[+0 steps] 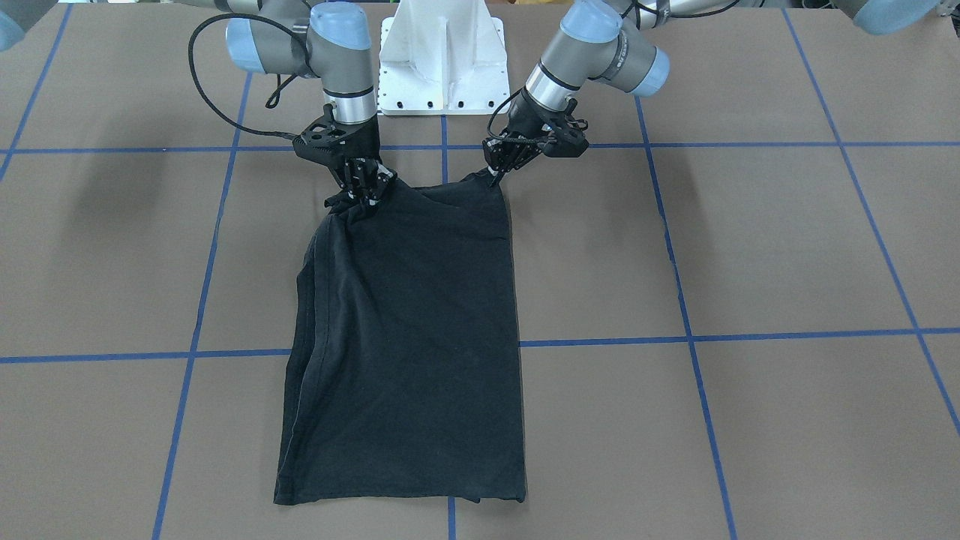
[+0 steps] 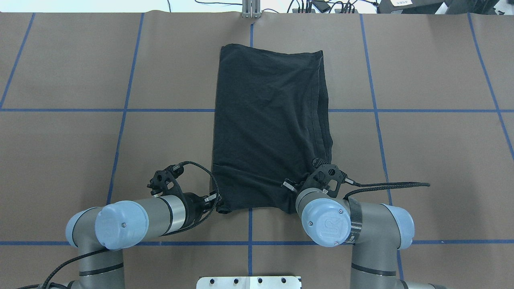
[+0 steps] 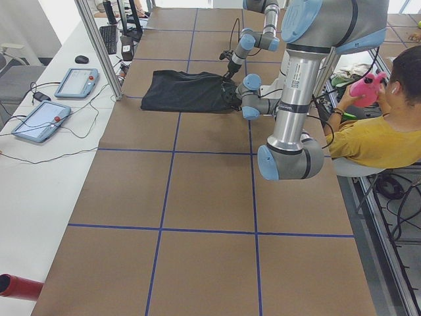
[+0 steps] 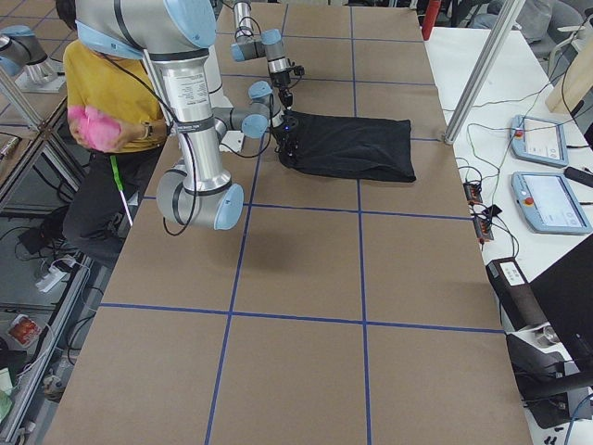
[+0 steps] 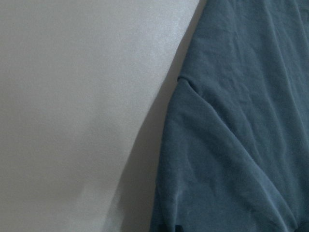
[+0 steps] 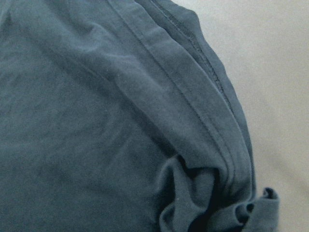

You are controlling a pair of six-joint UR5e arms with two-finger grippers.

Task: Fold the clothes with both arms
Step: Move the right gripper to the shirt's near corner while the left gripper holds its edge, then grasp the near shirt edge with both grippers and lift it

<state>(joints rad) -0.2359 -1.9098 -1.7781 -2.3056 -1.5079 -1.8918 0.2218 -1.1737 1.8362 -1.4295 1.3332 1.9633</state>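
T-shirt (image 1: 409, 330): black, folded into a narrow strip, lying flat mid-desk (image 1: 750, 247)
long axis: runs straight out from the white base (image 1: 442, 67) towards the far desk edge
left gripper (image 1: 495, 177): closed on the strip's near left corner
right gripper (image 1: 361, 189): closing on the near right corner, cloth bunched there

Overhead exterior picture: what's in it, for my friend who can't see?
A folded black T-shirt lies on a brown table marked with blue lines. The left tool pinches one of its corners nearest the robot, and the right tool is closing on the other.
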